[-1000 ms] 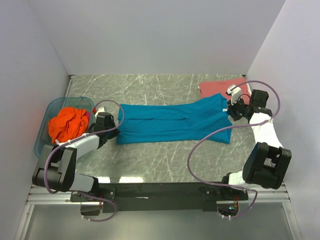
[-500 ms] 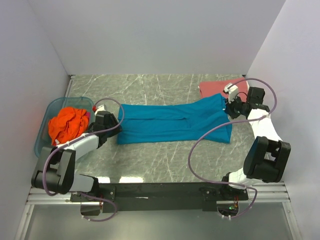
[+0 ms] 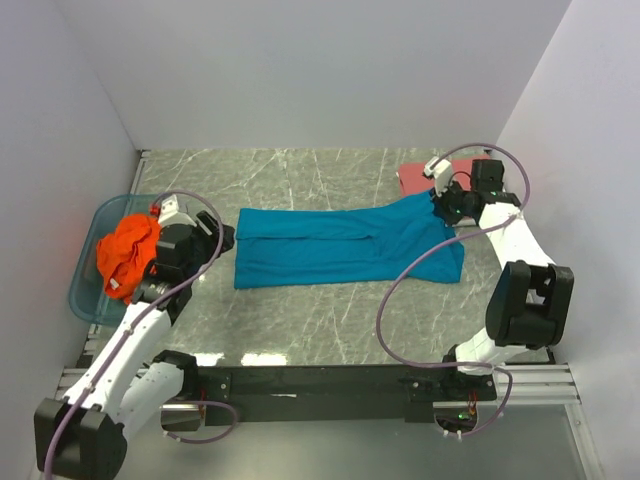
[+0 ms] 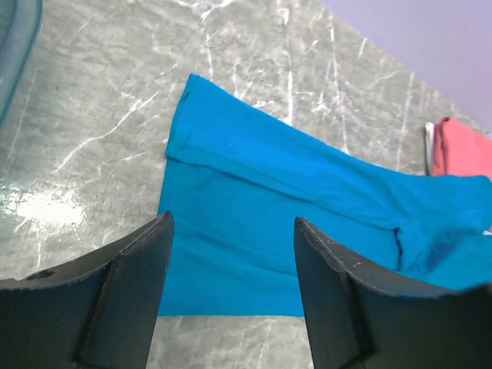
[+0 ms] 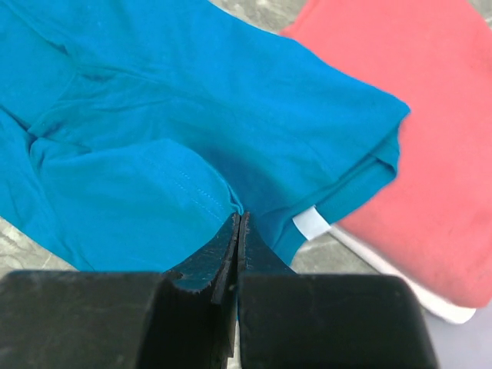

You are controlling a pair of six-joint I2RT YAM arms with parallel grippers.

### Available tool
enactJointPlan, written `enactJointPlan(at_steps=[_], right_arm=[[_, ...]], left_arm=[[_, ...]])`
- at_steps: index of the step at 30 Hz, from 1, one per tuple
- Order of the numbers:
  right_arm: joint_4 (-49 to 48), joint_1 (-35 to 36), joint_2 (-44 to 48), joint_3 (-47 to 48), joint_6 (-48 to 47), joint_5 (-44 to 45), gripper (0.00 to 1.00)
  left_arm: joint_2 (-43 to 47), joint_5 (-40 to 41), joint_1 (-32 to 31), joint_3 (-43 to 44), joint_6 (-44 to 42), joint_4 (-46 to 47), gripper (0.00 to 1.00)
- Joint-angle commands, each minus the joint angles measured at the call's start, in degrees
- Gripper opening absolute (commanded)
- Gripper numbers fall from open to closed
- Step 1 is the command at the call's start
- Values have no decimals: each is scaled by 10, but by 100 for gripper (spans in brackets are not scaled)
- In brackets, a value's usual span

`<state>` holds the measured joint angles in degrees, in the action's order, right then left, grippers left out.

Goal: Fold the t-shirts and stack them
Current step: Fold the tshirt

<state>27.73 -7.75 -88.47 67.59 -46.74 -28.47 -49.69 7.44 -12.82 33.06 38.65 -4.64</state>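
Pale, flat, matte walls [image 3: 300, 70] close in the space on three sides. They enclose a table [image 3: 330, 320] of grey-green stone-look sheet, veined in white and glossy enough to throw back a patch of light near the front.

The teal t-shirt [image 3: 340, 245] lies lengthwise across the middle of the table. It is smooth knit cloth folded into a long band, with a soft ridge running along it. Its right end fans wider, and one corner overlaps the edge of the dusty red t-shirt [image 3: 415, 178]. A small white label [image 5: 311, 223] shows at that corner.

A translucent blue plastic tub [image 3: 85, 290] with rounded corners sits at the far left. The bright orange t-shirt [image 3: 125, 250] is heaped inside it in crumpled folds. The red shirt, folded into a flat rectangle, rests at the back right corner of the table.

The left gripper [image 4: 232, 223] hangs over the teal shirt's left end. Its dark fingers [image 4: 131, 292] are spread apart and hold nothing. The right gripper [image 5: 238, 223] has its fingers pressed together on a raised pinch of the teal cloth, near the shirt's right end.
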Motion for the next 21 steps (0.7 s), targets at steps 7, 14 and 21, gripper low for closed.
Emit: enactJointPlan(at_steps=[7,14,21], right_arm=[[15,51,-35,63,-6,50,0],[23,75,-57,91,-4,68,0],[21,107,-71,105,-2,83,0]], left_arm=[[75,-13,0,19,-5,-90,69],[97,-29,0,18,-4,-104,69],[101,-38,0,13,-2,-104,69]])
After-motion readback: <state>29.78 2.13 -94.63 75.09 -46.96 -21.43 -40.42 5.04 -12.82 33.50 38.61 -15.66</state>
